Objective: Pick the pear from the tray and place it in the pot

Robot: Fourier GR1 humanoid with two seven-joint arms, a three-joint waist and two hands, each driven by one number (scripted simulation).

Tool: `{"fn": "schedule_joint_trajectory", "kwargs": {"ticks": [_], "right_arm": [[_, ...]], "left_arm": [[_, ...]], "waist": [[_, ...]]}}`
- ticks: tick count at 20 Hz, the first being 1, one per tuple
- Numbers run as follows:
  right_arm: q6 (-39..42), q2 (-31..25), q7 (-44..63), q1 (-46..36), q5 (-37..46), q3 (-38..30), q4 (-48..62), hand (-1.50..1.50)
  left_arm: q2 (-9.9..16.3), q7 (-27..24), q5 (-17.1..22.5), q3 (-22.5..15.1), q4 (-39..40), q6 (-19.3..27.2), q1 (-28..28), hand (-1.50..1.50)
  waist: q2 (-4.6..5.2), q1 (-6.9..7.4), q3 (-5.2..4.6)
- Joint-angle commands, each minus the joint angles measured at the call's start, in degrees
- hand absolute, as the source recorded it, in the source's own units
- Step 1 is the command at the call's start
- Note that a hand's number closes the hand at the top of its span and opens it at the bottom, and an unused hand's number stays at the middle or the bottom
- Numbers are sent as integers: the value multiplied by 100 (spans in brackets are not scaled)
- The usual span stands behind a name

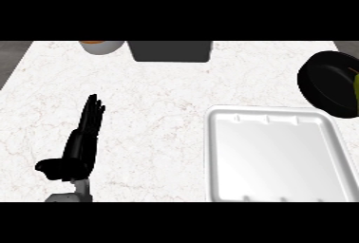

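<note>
Though in pot [324, 83], pear [356, 85] beyond fingers [89, 119].

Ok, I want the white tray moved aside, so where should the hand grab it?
Probably the raised rim on the tray's left edge, coming from the left. The tray is flat and wide, so only the lip offers a pinch. The open left hand is on that side, and the pot crowds the far right corner.

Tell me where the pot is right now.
In the head view the black pot sits at the counter's right edge, partly cut off, just above the white tray's far right corner.
</note>
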Motion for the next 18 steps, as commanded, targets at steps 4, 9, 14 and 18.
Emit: {"fn": "schedule_joint_trajectory", "kwargs": {"ticks": [4, 9, 14, 18], "right_arm": [[-407, -186, -985, -1331, 628, 79, 2685, 150], [-387, -279, -1422, -2559, 991, 382, 4353, 150], [-515, -241, -2157, -2989, 1514, 723, 5731, 150], [-1023, -7, -2350, -3351, 1967, 884, 6817, 150]], "left_arm": [[47, -119, 36, -48, -111, -140, 260, 0], [139, 309, 75, 95, -60, -93, -232, 0], [-39, -46, -26, 25, 237, 20, -251, 0], [1, 231, 10, -95, -141, -49, -172, 0]], "waist": [[22, 92, 4], [27, 111, 5], [59, 147, 8], [94, 279, 19]]}}
